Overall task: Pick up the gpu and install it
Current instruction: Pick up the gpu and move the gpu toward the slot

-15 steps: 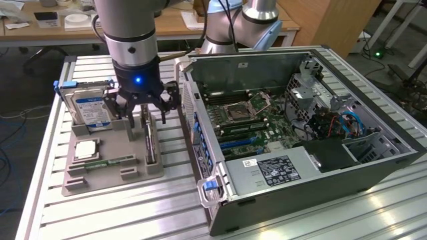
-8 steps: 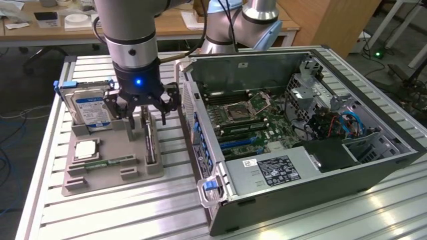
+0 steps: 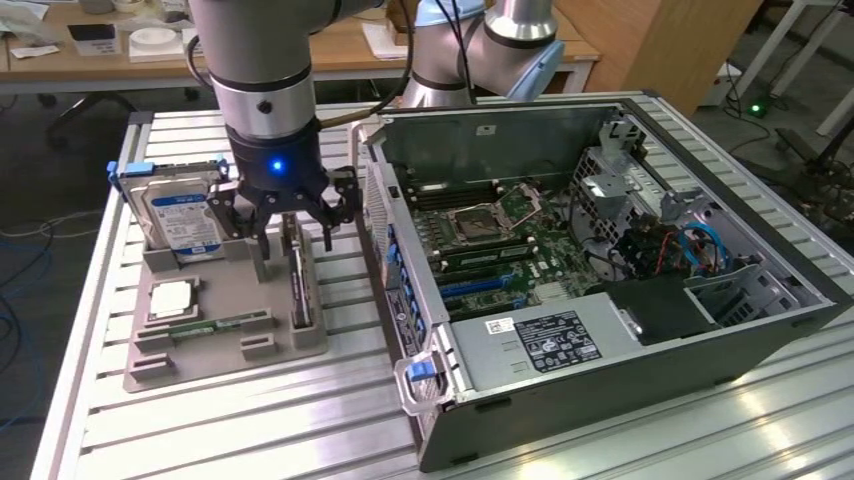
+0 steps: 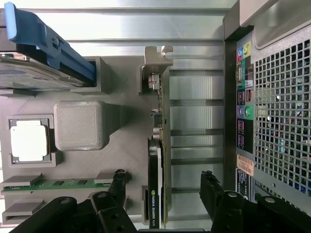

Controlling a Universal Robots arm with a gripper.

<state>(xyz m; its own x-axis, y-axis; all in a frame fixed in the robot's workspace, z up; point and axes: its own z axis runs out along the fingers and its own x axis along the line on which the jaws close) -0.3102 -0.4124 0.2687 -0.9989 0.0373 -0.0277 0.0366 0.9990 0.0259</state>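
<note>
The gpu (image 3: 302, 287) stands on its long edge in a slot of the grey holder tray (image 3: 220, 358), next to the open computer case (image 3: 747, 330). In the wrist view the gpu (image 4: 156, 160) is edge-on, a thin green board with a black cooler and its silver bracket (image 4: 155, 63) at the far end. My gripper (image 3: 284, 232) hangs just above the card, open. Its two black fingertips (image 4: 118, 178) stand on either side of the card without touching it, so the gripper (image 4: 164, 180) straddles the card.
On the same tray are a hard drive with a blue label (image 3: 180, 215), a square processor (image 3: 174, 298) and a narrow memory stick (image 3: 214, 327). The case's rear panel (image 4: 277, 97) stands close beside the card. A second arm's base (image 3: 461, 60) rises behind the case on the ribbed aluminium table (image 3: 267, 430).
</note>
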